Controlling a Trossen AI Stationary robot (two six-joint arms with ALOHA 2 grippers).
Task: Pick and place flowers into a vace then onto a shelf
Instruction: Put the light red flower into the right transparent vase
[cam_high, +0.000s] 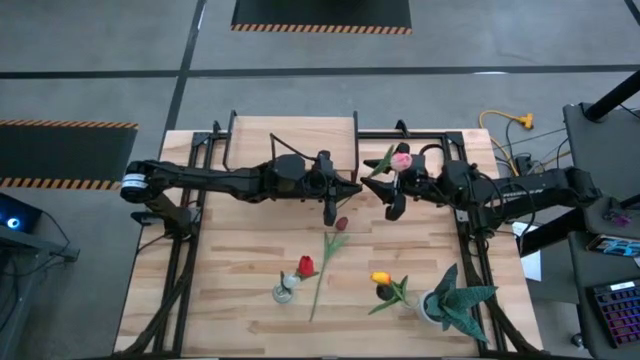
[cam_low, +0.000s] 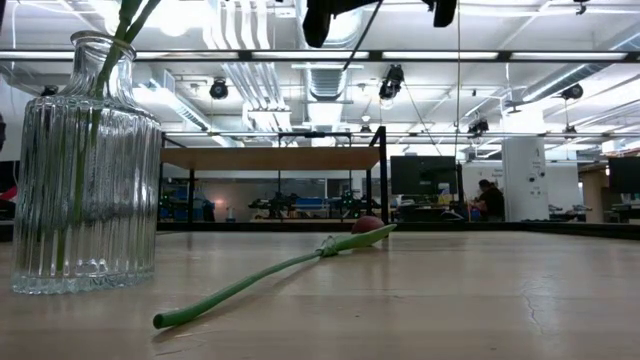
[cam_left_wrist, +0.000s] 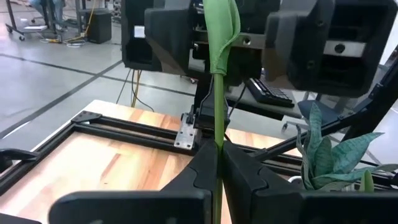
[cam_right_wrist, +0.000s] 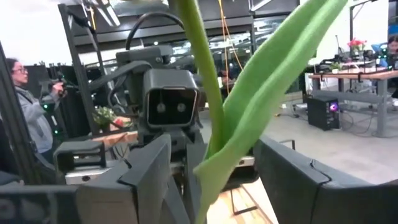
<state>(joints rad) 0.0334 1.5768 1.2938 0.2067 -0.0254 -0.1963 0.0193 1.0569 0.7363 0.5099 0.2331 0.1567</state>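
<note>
A pink tulip (cam_high: 400, 160) with green leaves is up in the air between the two arms over the far middle of the table. My left gripper (cam_high: 350, 189) is shut on its stem. My right gripper (cam_high: 388, 193) is open and faces the left one. Its fingers stand on either side of the stem (cam_right_wrist: 202, 74) and leaf (cam_right_wrist: 267, 93) without touching. A maroon tulip (cam_high: 329, 255) lies flat on the table, also seen as the maroon tulip (cam_low: 300, 262) in the low view. A ribbed glass vase (cam_low: 85, 170) holds green stems; from above, the vase (cam_high: 285, 292) shows a red tulip (cam_high: 305, 266). My left gripper pinches the pink tulip's thin green stem (cam_left_wrist: 217, 134) between its two fingers, below the leaf (cam_left_wrist: 224, 31). The fingers come level from the table's left and lie across the stem. The flower is lifted clear of the table, and its stem rises from the fingers toward my right gripper.
The shelf (cam_high: 295, 135) stands at the far edge behind the grippers; the low view shows the shelf (cam_low: 270, 158) as a plank on black legs. An orange-yellow tulip (cam_high: 382, 278) and a spiky plant in a white pot (cam_high: 452, 300) stand near the table's near right. A person (cam_right_wrist: 28, 112) stands beyond the table.
</note>
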